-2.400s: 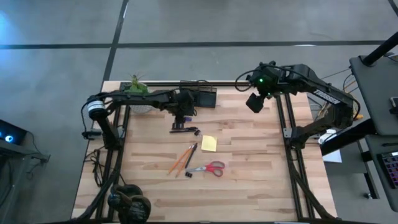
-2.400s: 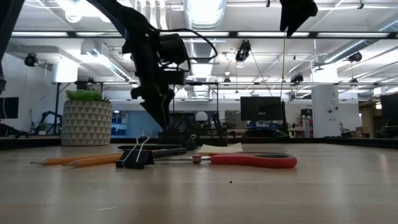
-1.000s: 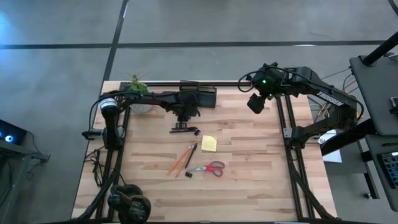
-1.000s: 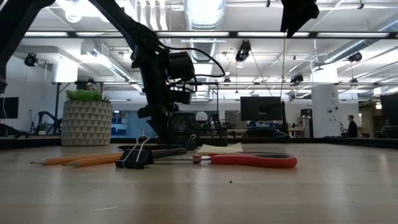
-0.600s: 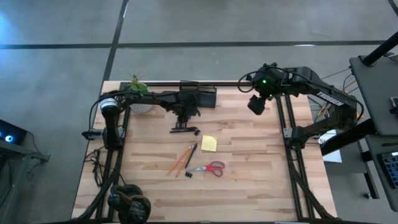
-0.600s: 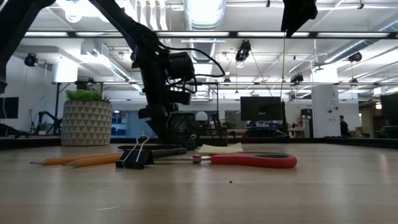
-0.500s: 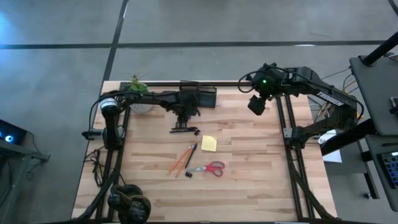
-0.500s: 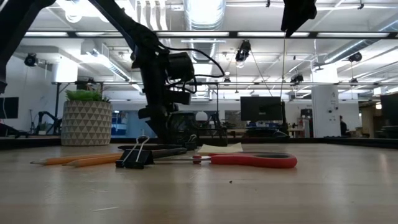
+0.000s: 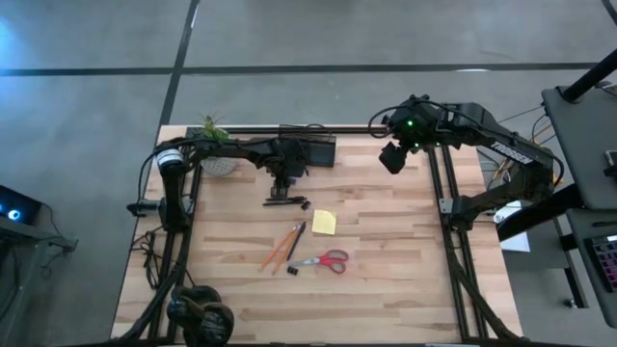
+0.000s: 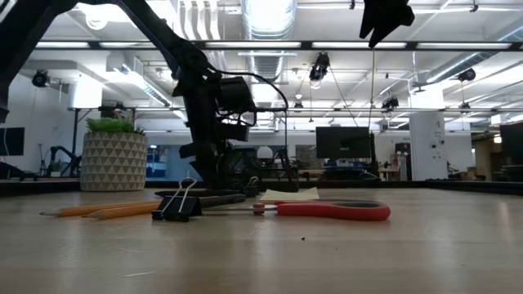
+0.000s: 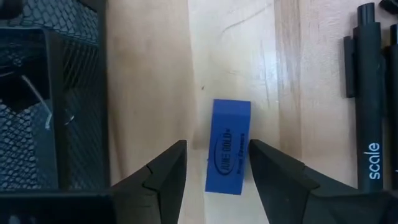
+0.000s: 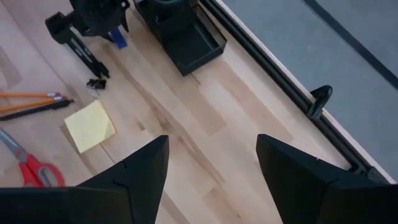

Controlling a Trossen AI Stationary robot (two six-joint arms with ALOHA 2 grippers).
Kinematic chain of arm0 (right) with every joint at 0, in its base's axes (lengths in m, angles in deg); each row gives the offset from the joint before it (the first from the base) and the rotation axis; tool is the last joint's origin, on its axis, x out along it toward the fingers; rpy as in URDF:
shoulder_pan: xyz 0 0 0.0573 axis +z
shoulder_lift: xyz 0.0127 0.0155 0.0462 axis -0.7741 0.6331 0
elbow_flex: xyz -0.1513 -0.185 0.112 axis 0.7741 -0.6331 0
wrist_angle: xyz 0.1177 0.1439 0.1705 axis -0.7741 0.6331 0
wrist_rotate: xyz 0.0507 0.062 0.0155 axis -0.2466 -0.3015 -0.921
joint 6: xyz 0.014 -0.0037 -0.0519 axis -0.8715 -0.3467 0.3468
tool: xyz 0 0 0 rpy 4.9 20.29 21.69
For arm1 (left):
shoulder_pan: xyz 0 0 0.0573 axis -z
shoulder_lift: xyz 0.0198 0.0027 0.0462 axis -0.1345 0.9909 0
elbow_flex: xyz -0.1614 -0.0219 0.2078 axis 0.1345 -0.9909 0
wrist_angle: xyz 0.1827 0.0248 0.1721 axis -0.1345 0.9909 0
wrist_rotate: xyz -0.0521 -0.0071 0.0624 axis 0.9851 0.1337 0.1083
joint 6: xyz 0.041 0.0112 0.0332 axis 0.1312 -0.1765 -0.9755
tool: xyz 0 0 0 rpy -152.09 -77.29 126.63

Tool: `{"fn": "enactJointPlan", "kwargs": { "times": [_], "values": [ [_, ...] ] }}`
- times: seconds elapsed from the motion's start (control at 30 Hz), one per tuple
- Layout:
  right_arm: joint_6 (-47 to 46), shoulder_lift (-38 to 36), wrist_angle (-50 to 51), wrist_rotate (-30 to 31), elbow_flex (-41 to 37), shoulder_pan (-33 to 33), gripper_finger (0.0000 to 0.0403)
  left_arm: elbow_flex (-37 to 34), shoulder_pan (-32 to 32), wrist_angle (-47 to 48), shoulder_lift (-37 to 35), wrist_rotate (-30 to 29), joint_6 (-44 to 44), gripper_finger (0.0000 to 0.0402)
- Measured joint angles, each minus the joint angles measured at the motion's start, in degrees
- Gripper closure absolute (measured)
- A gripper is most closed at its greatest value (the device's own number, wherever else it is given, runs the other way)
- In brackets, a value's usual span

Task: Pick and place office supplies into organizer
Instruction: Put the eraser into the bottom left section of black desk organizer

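A small blue eraser-like block [image 11: 229,146] lies flat on the wood beside the black mesh organizer [image 11: 62,93], which stands at the far edge [image 9: 313,152]. My left gripper [image 11: 217,149] points down over the block, open, with one finger on either side of its near end. Two black pens [image 9: 286,201], a yellow sticky pad [image 9: 324,223], orange pencils [image 9: 278,253], red-handled scissors [image 9: 325,259] and a black clip [image 10: 178,204] lie toward the table's middle. My right gripper [image 12: 211,146] hangs open, high over the far right [image 9: 390,159].
A green plant in a white patterned pot [image 9: 214,154] stands at the far left, close to my left arm. A black rail [image 12: 280,74] runs along the far edge behind the organizer. Bare wood lies to the right of the sticky pad and toward the near edge.
My right gripper has tipped a little, staying high over the far right. The block and the other supplies lie where they were.
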Motion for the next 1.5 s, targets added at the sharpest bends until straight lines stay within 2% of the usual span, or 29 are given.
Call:
{"fn": "enactJointPlan", "kwargs": {
  "times": [0.23,0.6,0.73,0.9,1.0,1.13,1.3,1.5],
  "values": [
    [-0.28,0.02,-1.20,0.10,0.00,0.00,0.0166,0.00,-0.46,0.12,0.22,2.53,0.07,0.0247],
    [1.38,0.07,-1.48,0.28,0.00,0.00,0.0170,-0.13,-0.40,0.42,-0.02,3.04,-0.04,0.0340],
    [2.03,0.09,-1.50,0.30,0.00,-0.10,0.0170,0.16,-0.35,0.85,-0.89,2.32,-0.04,0.0359],
    [2.61,0.09,-1.52,0.32,0.00,-0.34,0.0170,2.85,-0.42,1.40,-3.77,1.62,1.36,0.0363],
    [2.71,0.07,-1.57,0.30,0.00,-0.33,0.0170,4.93,-0.33,3.37,-5.87,-2.56,1.31,0.0364],
    [2.83,0.07,-1.72,0.30,0.00,-0.35,0.0170,7.34,-1.61,2.83,-7.31,-4.56,-0.63,0.0364],
    [3.09,0.04,-1.94,0.28,0.00,-0.33,0.0170,8.70,-5.02,1.98,-4.58,-9.27,-3.26,0.0364],
    [2.66,0.00,-2.14,0.28,0.00,-0.39,0.0170,9.27,-8.01,1.76,-1.18,-8.87,-3.10,0.0364]
  ]
}}
